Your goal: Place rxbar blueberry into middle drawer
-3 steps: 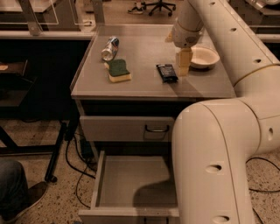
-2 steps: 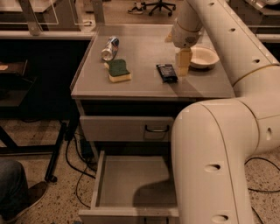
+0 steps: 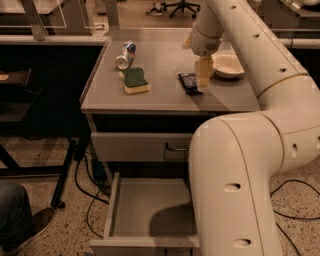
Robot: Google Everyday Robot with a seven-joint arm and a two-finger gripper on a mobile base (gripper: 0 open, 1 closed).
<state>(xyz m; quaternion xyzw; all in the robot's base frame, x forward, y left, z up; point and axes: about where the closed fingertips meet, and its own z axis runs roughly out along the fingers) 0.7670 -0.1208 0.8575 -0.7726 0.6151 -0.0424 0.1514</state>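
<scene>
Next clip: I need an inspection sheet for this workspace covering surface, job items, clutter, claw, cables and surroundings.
Surface: grey cabinet top, flat, with four loose items on it.
Job's things: rxbar blueberry lies flat on the top, not lifted; middle drawer pulled open below, partly hidden by the arm.
Clutter: green-and-yellow sponge; silver-and-blue can on its side; white bowl.
Claw: claw low over the top at the bar's right edge, between bar and bowl.
Cables: black cables on the floor left of the cabinet; more at the right.
Surroundings: closed upper drawer; person's leg lower left; office chair behind.
</scene>
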